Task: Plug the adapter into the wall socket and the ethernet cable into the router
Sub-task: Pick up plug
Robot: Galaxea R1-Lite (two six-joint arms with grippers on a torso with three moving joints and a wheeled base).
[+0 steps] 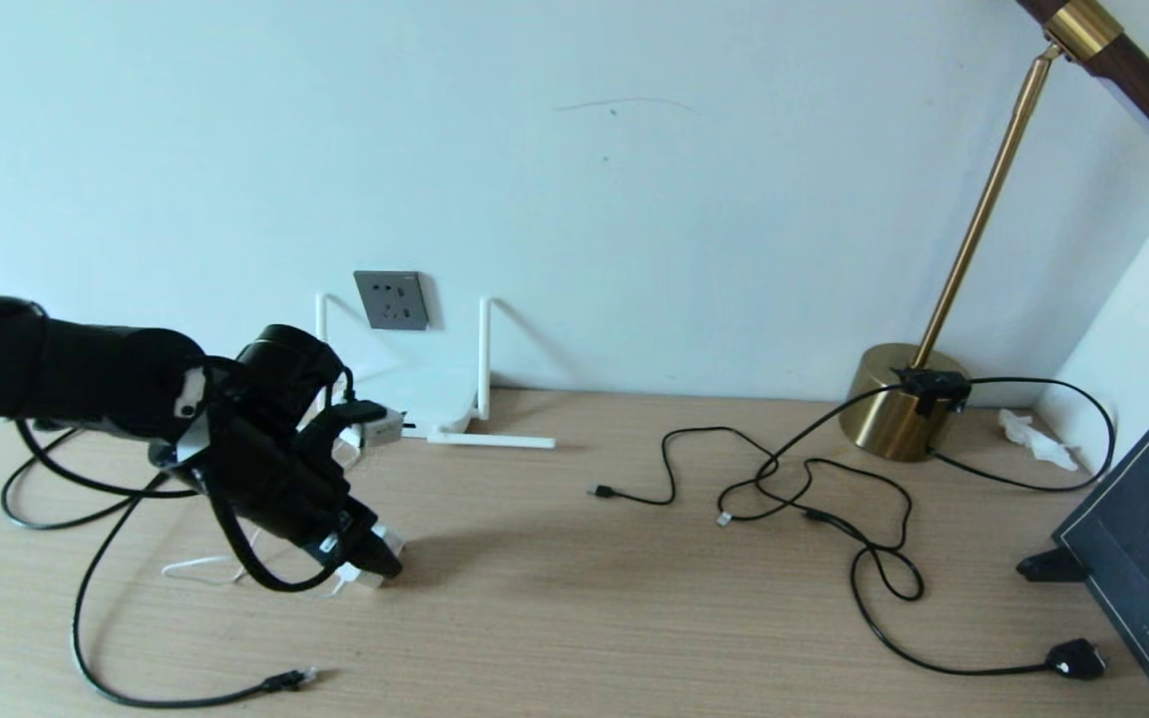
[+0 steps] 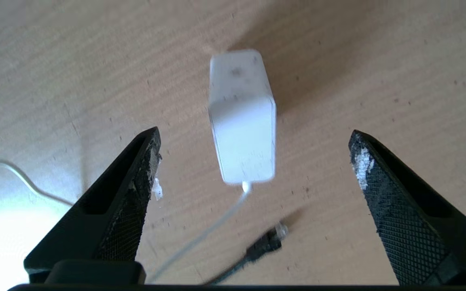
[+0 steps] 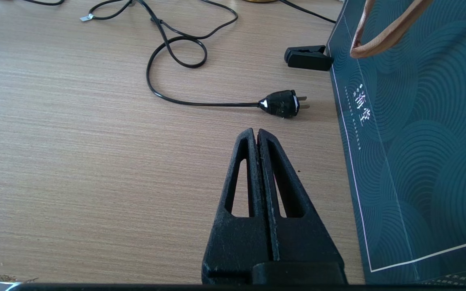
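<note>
The ethernet cable lies on the wooden desk, its connector just left of and in front of the adapter. The left gripper hangs over the adapter, its 2 fingers spread wide on either side, not touching it. Behind the adapter, the router sits under the wall socket. Far right of the adapter, the right gripper rests pressed closed near a black plug.

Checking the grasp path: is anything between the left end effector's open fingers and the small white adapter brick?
No. In the left wrist view the white adapter brick lies on bare wooden tabletop, centred between the left end effector fingers.
</note>
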